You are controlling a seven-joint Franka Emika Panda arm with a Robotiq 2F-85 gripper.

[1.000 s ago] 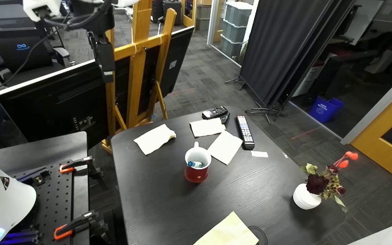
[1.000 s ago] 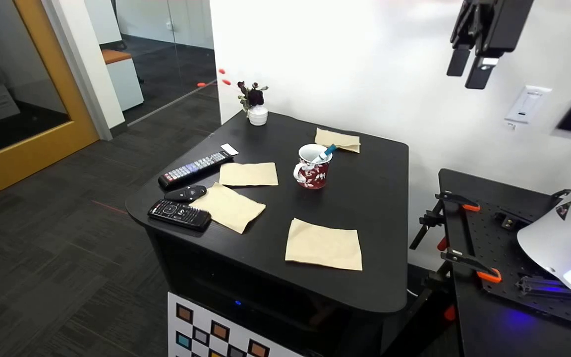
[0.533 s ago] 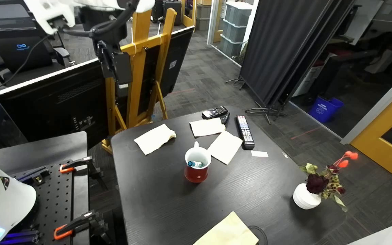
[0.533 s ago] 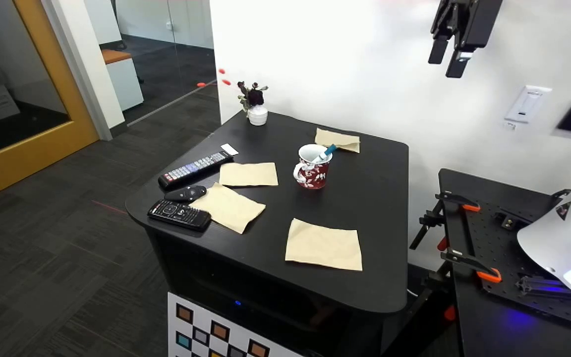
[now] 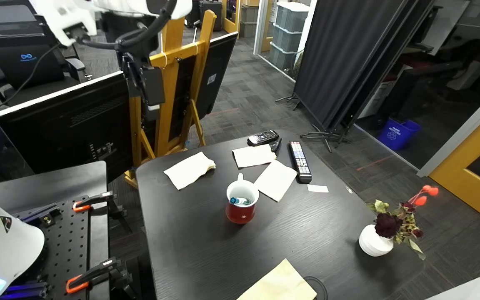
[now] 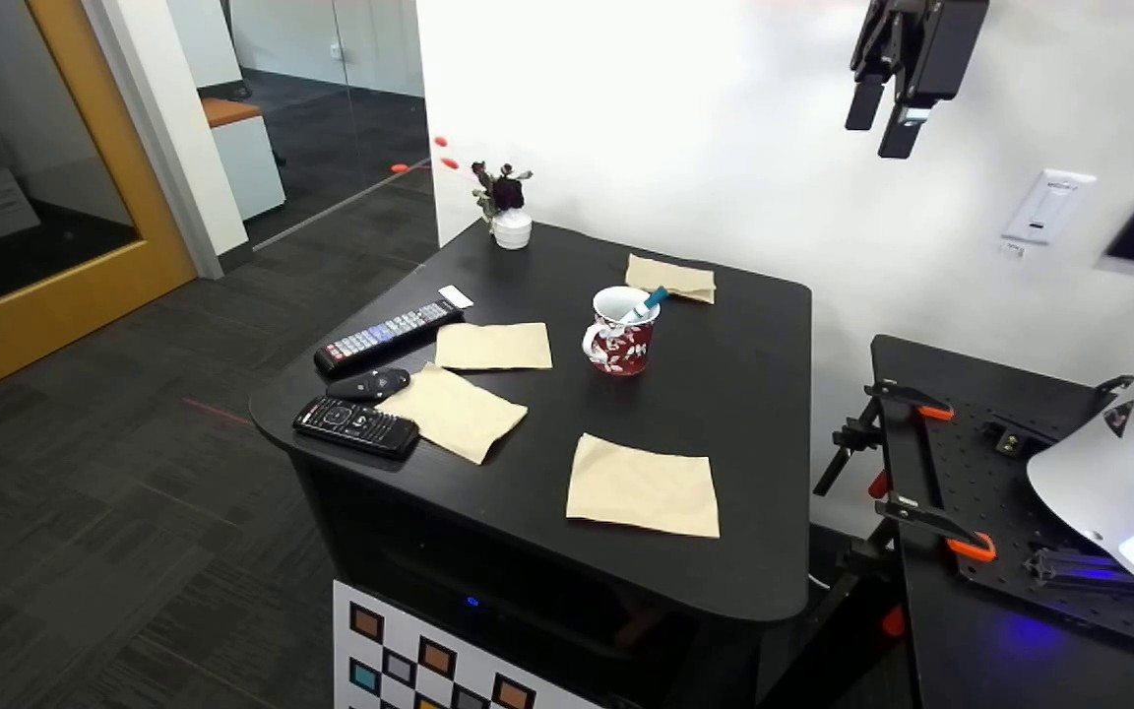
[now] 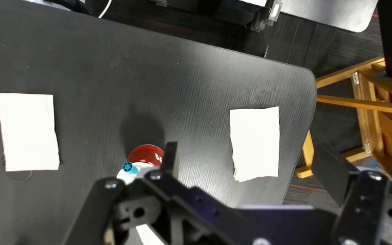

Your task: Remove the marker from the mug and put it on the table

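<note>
The red mug (image 5: 240, 214) with a white inside stands upright on the dark table (image 5: 190, 258); its patterned side shows in an exterior view (image 6: 626, 352). The marker (image 6: 648, 303), white with a teal end, leans in the mug with that end above the rim; the teal end also shows in the wrist view (image 7: 129, 168). My gripper (image 6: 880, 123) is open and empty, high above the table's robot-side part. In the wrist view its fingers (image 7: 170, 154) stand wide apart, and the left one partly covers the mug (image 7: 145, 153). The marker's lower part is hidden inside the mug.
Cream paper sheets (image 6: 644, 487) lie around the mug. Remotes (image 6: 390, 337) lie at a table edge. A white vase with flowers (image 6: 512, 228) stands at a far corner. A wooden easel (image 5: 169, 83) and a wall (image 6: 724, 128) stand beside the table.
My gripper has moved sideways: rightward and lower in one exterior view, leftward in the other, then slightly down. It stays open. The mug and marker have not moved.
</note>
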